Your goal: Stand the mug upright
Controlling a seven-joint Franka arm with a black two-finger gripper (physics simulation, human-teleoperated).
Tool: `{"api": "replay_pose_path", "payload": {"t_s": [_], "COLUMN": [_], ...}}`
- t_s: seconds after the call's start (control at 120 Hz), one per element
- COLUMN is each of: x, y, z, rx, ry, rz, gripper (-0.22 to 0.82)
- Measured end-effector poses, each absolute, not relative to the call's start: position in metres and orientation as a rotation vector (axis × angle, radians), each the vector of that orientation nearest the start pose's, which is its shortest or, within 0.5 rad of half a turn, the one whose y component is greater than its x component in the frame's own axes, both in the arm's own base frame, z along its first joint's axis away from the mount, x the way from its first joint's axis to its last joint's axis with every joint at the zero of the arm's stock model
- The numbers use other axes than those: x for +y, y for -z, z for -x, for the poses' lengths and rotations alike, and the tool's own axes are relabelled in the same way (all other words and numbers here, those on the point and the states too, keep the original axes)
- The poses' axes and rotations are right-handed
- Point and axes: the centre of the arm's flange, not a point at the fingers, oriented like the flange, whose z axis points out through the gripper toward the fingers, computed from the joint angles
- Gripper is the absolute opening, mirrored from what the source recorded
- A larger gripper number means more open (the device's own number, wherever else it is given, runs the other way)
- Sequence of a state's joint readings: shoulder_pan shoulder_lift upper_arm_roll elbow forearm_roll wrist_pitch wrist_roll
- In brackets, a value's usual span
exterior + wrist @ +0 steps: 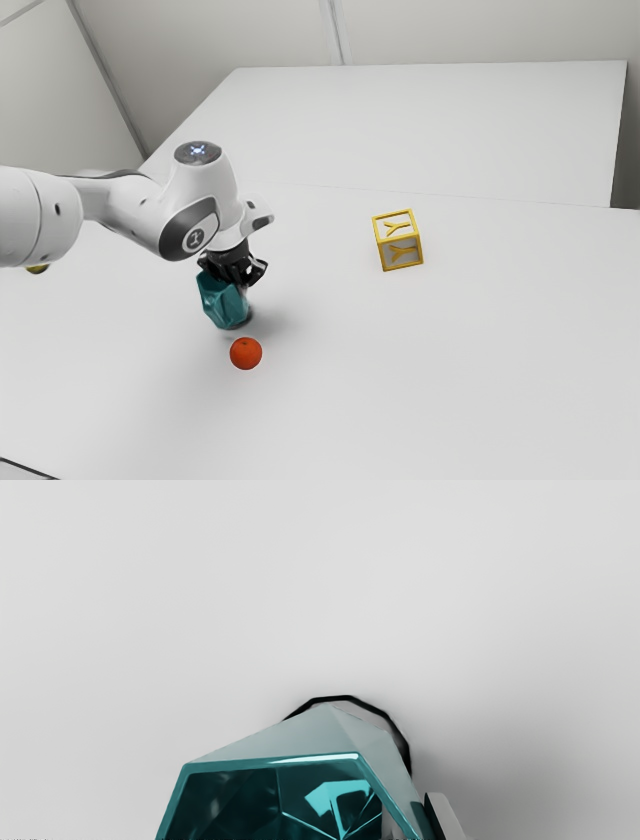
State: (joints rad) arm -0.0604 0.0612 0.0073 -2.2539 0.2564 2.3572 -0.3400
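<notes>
The gripper (235, 272) was positioned at the upper end of the teal mug (226, 302), on the pale table (430, 360)'s portion toward the exterior view's left, with the arm (130, 205) entering from that same side. The state of the gripper, whether open or closed upon the mug, could not be told from either view. The faceted body of the mug had its mouth directed toward the gripper and its dark-edged base turned toward the tabletop; in the exterior view its upper end leaned toward that view's left. Whether the base lay flat on the surface could not be determined. In the wrist view, the mouth opened toward the camera, showing a bright teal rim, a dark, glossy, angular interior and, beyond the rim, paler outer facets and part of the black-edged base. A pale, dark-edged part of the gripper was seen just beside the outer wall. A red-orange round fruit (246, 353) rested on the table near the mug's base, apart from it. A yellow-framed block (398, 240), bearing the letter Y on its visible faces, lay well apart from the mug, toward the exterior view's right. A small yellow-green object (37, 268), partly hidden by the arm, was visible near the exterior view's left edge.
</notes>
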Motion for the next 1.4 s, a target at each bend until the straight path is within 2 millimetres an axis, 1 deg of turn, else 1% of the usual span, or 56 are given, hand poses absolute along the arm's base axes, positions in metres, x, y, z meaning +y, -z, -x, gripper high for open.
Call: {"api": "replay_pose_path", "payload": {"t_s": [0.125, 0.167, 0.275, 0.325, 0.375, 0.467, 0.583, 0.675, 0.758, 0.883, 1.033, 1.225, 1.317, 1.4], "x": [-0.03, -0.031, -0.033, -0.032, -0.032, -0.032, -0.034, -0.041, -0.051, -0.058, -0.061, -0.064, -0.065, -0.066], "y": [-0.338, -0.339, -0.344, -0.349, -0.357, -0.375, -0.403, -0.426, -0.457, -0.499, -0.542, -0.583, -0.6, -0.613], "z": [-0.532, -0.532, -0.534, -0.534, -0.534, -0.533, -0.53, -0.528, -0.534, -0.546, -0.558, -0.565, -0.564, -0.564], "rx": [-0.171, -0.175, -0.184, -0.19, -0.197, -0.204, -0.21, -0.2, -0.21, -0.266, -0.297, -0.313, -0.321, -0.324], "ry": [0.113, 0.119, 0.155, 0.175, 0.201, 0.256, 0.329, 0.363, 0.369, 0.318, 0.226, 0.112, 0.065, 0.026], "rz": [2.96, 2.963, 2.972, 2.974, 2.976, 2.978, 2.979, 2.979, 2.986, 3.01, 3.016, 3.008, 3.011, 3.013], "gripper": [-0.18, -0.14, 0.09, 0.2, 0.28, 0.39, 0.47, 0.51, 0.54, 0.56, 0.58, 0.58, 0.59, 0.59]}}
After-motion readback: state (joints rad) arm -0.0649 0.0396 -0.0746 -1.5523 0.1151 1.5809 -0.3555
